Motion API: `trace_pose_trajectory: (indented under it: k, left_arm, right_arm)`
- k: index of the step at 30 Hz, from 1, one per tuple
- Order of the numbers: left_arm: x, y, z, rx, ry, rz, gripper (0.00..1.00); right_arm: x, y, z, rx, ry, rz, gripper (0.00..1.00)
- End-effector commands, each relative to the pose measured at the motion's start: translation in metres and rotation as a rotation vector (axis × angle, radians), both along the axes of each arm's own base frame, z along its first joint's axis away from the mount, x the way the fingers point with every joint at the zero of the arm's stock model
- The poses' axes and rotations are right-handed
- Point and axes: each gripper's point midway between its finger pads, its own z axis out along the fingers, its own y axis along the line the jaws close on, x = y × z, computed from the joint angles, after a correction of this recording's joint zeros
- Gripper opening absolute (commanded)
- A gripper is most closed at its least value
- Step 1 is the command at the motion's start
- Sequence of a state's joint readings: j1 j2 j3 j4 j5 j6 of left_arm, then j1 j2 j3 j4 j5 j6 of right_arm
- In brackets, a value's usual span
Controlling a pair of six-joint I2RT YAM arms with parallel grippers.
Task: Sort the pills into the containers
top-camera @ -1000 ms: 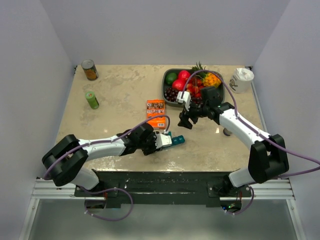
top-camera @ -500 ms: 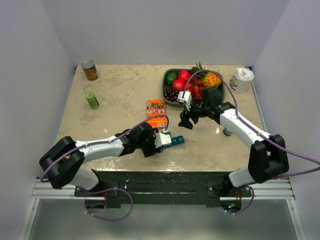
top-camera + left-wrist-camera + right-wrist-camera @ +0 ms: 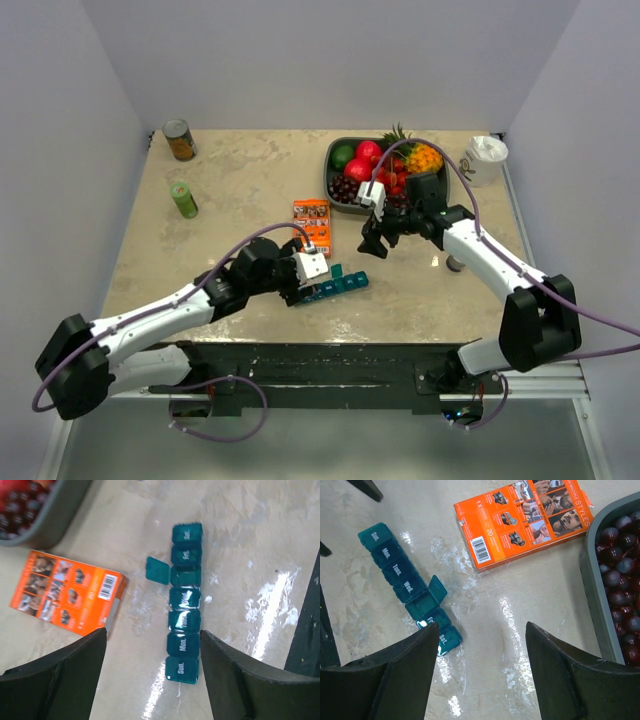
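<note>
teal-blue plastic pill organiser strip (image 3: 185, 615) lies on the beige table (image 3: 260, 540), one lid (image 3: 158, 570) up.
left gripper (image 3: 152, 636) hangs above it, fingers apart, empty; right gripper (image 3: 482, 627) spread wide, holding nothing.

Day labels run along the teal pill organiser (image 3: 395, 572): Sun., Mon., Tues., Wed. and Sat. are legible. The orange box (image 3: 530, 530) nearby carries the word STYLES, the number 20 and a barcode.
</note>
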State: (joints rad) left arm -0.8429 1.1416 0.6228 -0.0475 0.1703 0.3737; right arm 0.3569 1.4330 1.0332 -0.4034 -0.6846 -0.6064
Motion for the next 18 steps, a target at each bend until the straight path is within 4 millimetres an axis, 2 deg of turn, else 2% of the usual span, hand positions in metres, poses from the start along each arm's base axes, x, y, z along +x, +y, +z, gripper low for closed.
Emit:
trace_pose_trajectory:
  k: [1, 3, 5, 10, 13, 18]
  left_arm:
    - [0.003, 0.005, 0.044, -0.158, -0.038, 0.059, 0.8]
    - [0.007, 0.012, 0.056, -0.201, -0.04, 0.105, 0.82]
    - [0.016, 0.02, 0.083, -0.279, -0.093, 0.175, 0.87]
    - [0.026, 0.044, 0.125, -0.403, -0.145, 0.332, 0.99]
    - [0.033, 0.058, 0.143, -0.443, -0.167, 0.419, 0.99]
    - [0.042, 0.074, 0.146, -0.42, -0.143, 0.518, 0.99]
  right_arm:
    - [-0.001, 0.0, 0.017, 0.031, -0.044, 0.018, 0.73]
    - [-0.001, -0.001, 0.018, 0.032, -0.048, 0.018, 0.73]
    - [-0.001, -0.002, 0.019, 0.034, -0.051, 0.014, 0.73]
    - [0.001, -0.004, 0.023, 0.037, -0.062, 0.005, 0.73]
    - [0.001, -0.006, 0.026, 0.037, -0.072, -0.002, 0.73]
    - [0.003, -0.009, 0.033, 0.044, -0.086, -0.009, 0.73]
